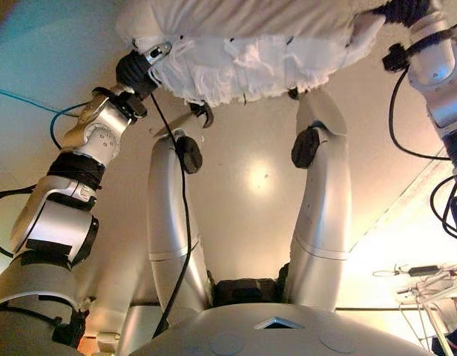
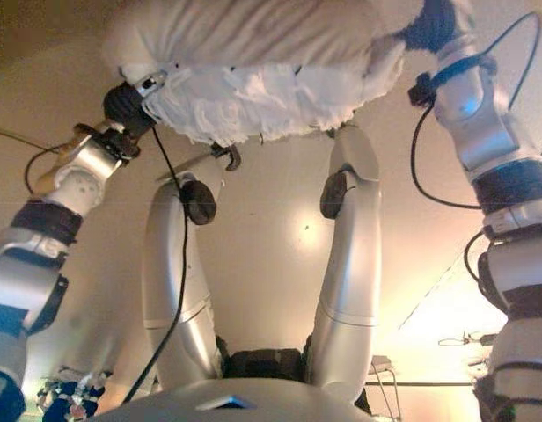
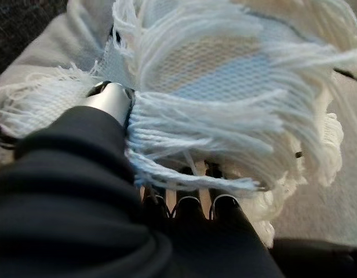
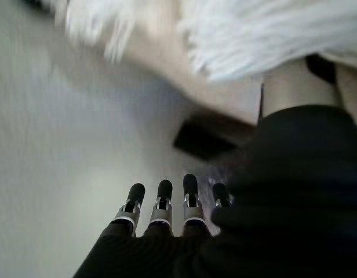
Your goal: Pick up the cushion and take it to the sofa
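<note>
A white cushion with a long fringe hangs above the pale floor, held by my left hand alone at the top of the eye views. My left hand presses against its left end. In the left wrist view the fringe drapes over my straight fingers and the thumb lies against the fabric. My right hand is open near the cushion's right end. In the right wrist view its fingers are straight and bare, with the cushion beside the wrist cover.
Pale floor lies below the cushion. A white wire stand is at the lower right. A dark flat object lies on the floor in the right wrist view. A dark textured surface shows beyond the cushion.
</note>
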Controlling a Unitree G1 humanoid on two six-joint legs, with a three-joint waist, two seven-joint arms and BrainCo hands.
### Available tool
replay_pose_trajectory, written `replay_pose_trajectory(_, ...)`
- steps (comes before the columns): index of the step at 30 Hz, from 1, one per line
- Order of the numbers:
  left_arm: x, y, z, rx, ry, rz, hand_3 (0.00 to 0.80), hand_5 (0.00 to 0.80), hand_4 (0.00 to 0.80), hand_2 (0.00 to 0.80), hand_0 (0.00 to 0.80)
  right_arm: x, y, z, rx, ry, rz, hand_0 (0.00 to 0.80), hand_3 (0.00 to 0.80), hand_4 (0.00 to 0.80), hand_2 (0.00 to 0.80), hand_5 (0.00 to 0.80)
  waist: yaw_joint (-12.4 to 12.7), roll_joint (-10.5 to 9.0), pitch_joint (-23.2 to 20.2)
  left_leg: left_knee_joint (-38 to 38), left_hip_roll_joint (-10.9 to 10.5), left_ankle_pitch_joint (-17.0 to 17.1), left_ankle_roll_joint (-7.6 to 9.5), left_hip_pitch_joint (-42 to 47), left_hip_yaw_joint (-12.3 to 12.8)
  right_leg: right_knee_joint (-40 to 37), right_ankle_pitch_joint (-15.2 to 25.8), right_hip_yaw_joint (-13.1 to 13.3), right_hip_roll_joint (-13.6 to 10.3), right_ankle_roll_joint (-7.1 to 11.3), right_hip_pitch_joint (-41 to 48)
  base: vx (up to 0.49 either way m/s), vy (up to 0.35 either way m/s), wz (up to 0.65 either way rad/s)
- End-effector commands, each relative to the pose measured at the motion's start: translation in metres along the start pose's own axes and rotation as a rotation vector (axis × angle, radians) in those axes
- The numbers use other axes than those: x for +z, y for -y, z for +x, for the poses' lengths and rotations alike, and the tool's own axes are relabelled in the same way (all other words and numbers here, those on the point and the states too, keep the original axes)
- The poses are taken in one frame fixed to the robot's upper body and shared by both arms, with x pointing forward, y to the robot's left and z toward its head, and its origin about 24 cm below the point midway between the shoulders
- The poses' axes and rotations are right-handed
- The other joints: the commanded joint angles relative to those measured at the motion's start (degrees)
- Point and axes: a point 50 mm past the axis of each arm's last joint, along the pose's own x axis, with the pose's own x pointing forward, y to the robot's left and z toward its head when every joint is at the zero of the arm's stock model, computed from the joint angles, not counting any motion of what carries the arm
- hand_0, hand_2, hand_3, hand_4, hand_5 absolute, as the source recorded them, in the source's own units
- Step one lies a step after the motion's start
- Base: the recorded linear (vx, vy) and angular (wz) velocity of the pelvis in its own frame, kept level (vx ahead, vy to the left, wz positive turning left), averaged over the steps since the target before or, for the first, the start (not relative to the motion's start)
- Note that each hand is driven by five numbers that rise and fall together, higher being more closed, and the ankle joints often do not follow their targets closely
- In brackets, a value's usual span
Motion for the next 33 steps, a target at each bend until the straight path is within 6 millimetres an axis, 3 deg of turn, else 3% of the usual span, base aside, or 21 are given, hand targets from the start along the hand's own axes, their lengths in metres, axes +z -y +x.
replay_pose_trajectory(1, -0.023, 0.03, 0.007, -0.178, -0.011, -0.035, 0.8, 0.8, 0.8, 0.8, 0.8, 0.017, 0.005, -0.002, 0.018, 0.171, -0.177, 0.0, 0.0, 0.0, 0.0, 0.0, -1.29, 5.73, -0.49, -11.89, 1.11, 8.27, -6.31, -1.6, -6.69, 3.67, -6.3, 0.73, -1.51, 4.53, 2.23, -0.002, 0.046, -0.05)
replay_pose_trajectory(4, -0.021, 0.028, 0.007, -0.185, -0.002, -0.039, 0.8, 0.8, 0.8, 0.8, 0.8, 0.03, -0.006, 0.0, 0.128, 0.291, -0.313, 0.0, 0.0, 0.0, 0.0, 0.0, -1.27, 7.03, -0.49, -11.9, 1.43, 7.88, -6.47, -1.6, -6.28, 3.21, -6.75, 0.92, -1.83, 4.8, 2.21, 0.026, 0.085, 0.0)
replay_pose_trajectory(7, -0.016, 0.027, 0.007, -0.181, 0.005, -0.039, 0.8, 0.8, 0.8, 0.8, 0.8, 0.03, -0.001, 0.004, 0.103, 0.263, -0.323, 0.0, 0.0, 0.0, 0.0, 0.0, -1.32, 7.99, -0.49, -11.54, 1.83, 7.52, -6.7, -1.6, -5.84, 3.37, -7.26, 1.06, -2.04, 4.74, 2.2, 0.024, 0.059, 0.01)
replay_pose_trajectory(16, -0.005, 0.009, -0.003, -0.146, 0.017, -0.03, 0.8, 0.8, 0.8, 0.8, 0.8, -0.023, 0.036, -0.001, -0.1, -0.034, -0.411, 0.0, 0.0, 0.0, 0.0, 0.0, -1.38, 7.88, -0.49, -11.98, 2.75, 6.96, -6.9, -1.61, -5.55, 3.19, -7.73, 0.34, -2.69, 4.47, 2.19, 0.009, -0.006, 0.0)
replay_pose_trajectory(25, 0.011, -0.003, -0.013, -0.108, 0.01, 0.028, 0.8, 0.8, 0.8, 0.8, 0.8, -0.065, 0.066, -0.027, -0.149, -0.258, -0.492, 0.0, 0.0, 0.0, 0.0, 0.0, -1.66, 5.62, -0.49, -12.83, 2.81, 6.43, -6.76, -1.62, -6.15, 2.22, -7.34, -1.08, -2.91, 4.47, 2.19, 0.014, -0.073, -0.02)
replay_pose_trajectory(33, 0.017, -0.013, -0.028, -0.069, 0.029, 0.044, 0.8, 0.8, 0.8, 0.8, 0.8, -0.089, 0.091, -0.059, -0.26, -0.417, -0.52, 0.0, 0.0, 0.0, 0.0, 0.0, -2.68, 4.92, -0.49, -13.11, 3.04, 5.83, -6.49, -1.62, -6.18, 1.49, -7.59, -1.37, -2.16, 4.14, 2.19, 0.018, -0.024, -0.03)
